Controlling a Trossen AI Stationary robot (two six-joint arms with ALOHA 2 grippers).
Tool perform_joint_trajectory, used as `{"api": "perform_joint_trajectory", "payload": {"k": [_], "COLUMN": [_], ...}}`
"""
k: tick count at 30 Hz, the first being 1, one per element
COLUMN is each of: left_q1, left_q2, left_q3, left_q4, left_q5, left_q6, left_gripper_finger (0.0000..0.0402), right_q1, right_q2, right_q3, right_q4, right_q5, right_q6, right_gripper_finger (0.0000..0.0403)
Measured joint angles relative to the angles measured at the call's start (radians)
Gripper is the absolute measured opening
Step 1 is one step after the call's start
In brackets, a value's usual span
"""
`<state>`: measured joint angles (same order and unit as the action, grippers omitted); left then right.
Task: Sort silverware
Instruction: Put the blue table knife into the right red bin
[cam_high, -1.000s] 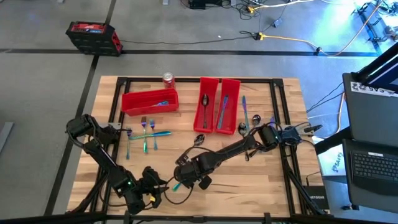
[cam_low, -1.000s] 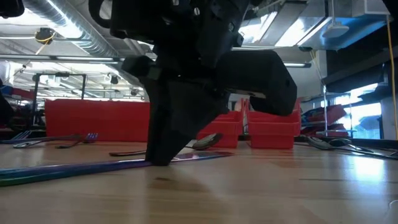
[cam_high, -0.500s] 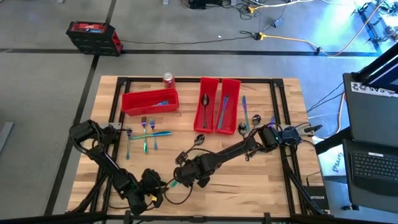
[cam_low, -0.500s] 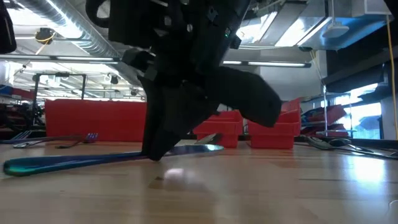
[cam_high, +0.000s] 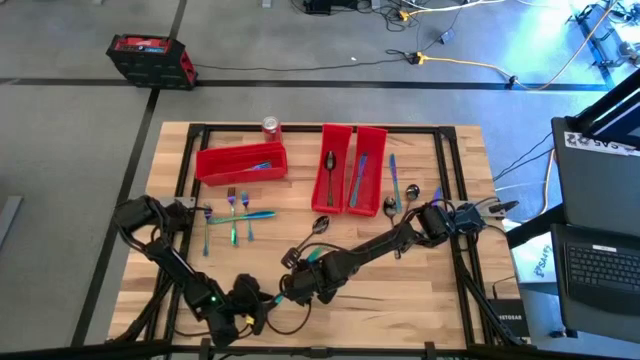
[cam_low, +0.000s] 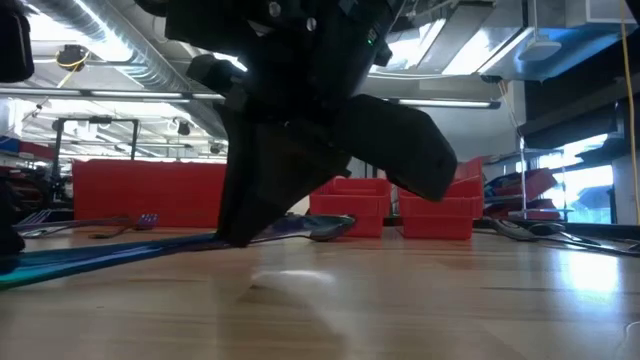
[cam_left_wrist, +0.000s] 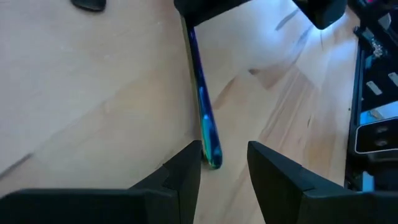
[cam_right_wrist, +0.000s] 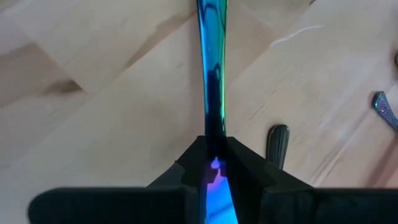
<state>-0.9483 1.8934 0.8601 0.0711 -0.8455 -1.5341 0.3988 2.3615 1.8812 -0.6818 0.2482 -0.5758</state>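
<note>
My right gripper (cam_high: 292, 290) is near the table's front middle, shut on a long slender blue-teal piece of silverware (cam_right_wrist: 211, 62). The piece runs out from it toward my left gripper (cam_high: 262, 300). That gripper is open, and the piece's free end (cam_left_wrist: 213, 158) stands at the mouth between its fingertips; whether it touches them I cannot tell. More silverware lies flat on the table: forks (cam_high: 232, 212) at the left and spoons (cam_high: 320, 225) in the middle. Other pieces lie in the red bins (cam_high: 240, 162). My right gripper pinches the piece partway along its length (cam_right_wrist: 214, 146) between its two fingers, slanting down from above. The piece stands on edge in the hold and reaches out past the fingertips. In the low view it slopes gently (cam_low: 120, 252), its free end low over the table.
Two long red bins (cam_high: 348, 180) stand side by side at the far middle, a wider one to their left, and a red soda can (cam_high: 270, 126) behind it. More spoons (cam_high: 400, 198) and a knife lie right of the bins. Bare wood lies along the front right.
My left gripper has sunk and rolled a little, closing in on the piece's free end. My right gripper has turned slightly with the piece, whose free end has swung toward the table's near left.
</note>
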Motion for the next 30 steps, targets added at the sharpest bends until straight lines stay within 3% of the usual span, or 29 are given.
{"api": "perform_joint_trajectory", "payload": {"k": [14, 25, 30], "left_q1": [-0.001, 0.011, 0.038], "left_q2": [0.019, 0.018, 0.017], "left_q3": [0.001, 0.001, 0.001], "left_q4": [0.023, 0.012, 0.010], "left_q5": [-0.103, -0.096, -0.055], "left_q6": [-0.035, -0.078, -0.080], "left_gripper_finger": [0.0129, 0.0266, 0.0304], "right_q1": [0.000, 0.000, 0.000], "right_q2": [-0.001, -0.001, -0.002], "right_q3": [0.002, 0.002, 0.002], "right_q4": [0.000, 0.000, 0.000], "right_q5": [-0.003, -0.005, -0.005], "right_q6": [-0.005, -0.005, -0.005], "right_gripper_finger": [0.0032, 0.0032, 0.0032]}}
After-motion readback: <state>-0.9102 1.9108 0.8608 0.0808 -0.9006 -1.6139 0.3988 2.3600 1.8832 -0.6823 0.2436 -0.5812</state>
